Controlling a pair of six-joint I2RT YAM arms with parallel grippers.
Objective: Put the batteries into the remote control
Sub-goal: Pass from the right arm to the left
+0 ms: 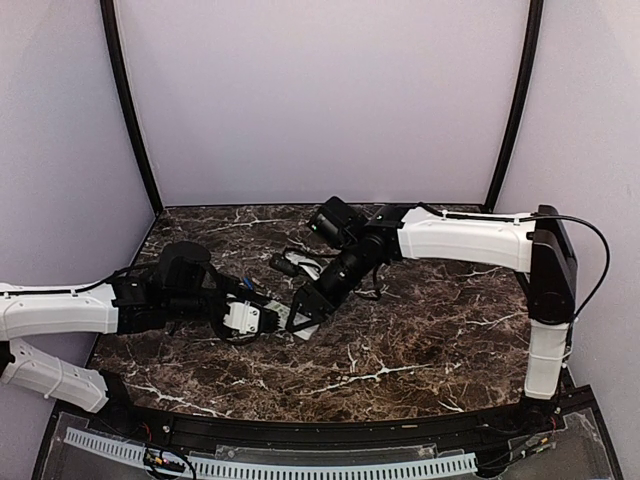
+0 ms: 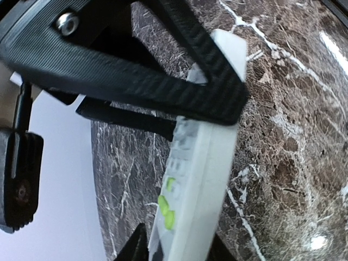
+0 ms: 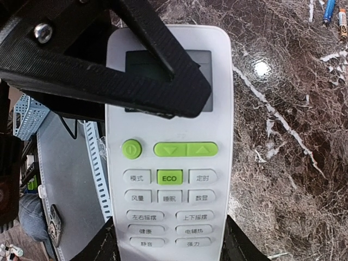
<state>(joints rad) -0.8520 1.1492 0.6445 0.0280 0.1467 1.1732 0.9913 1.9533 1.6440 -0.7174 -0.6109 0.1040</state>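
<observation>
Remote (image 3: 168,179) is up off the table (image 1: 420,330), between the two arms near the left-centre of the marble, button face toward the right wrist camera. Right gripper (image 3: 179,174) pinches it: one finger lies across the display and the other sits behind the lower end. Left gripper (image 2: 201,179) brackets the remote's far end, seen edge-on, with its upper finger across the tip. Whether those fingers actually bite or only flank it, cannot tell. Batteries (image 3: 329,11) lie loose on the marble, well apart from the remote, at the top corner of the right wrist view. The back of the remote is hidden in every view, so the compartment and its cover cannot be read. Judgement: loading not begun. Still to do are exposing the compartment, fetching each battery and seating both.
</observation>
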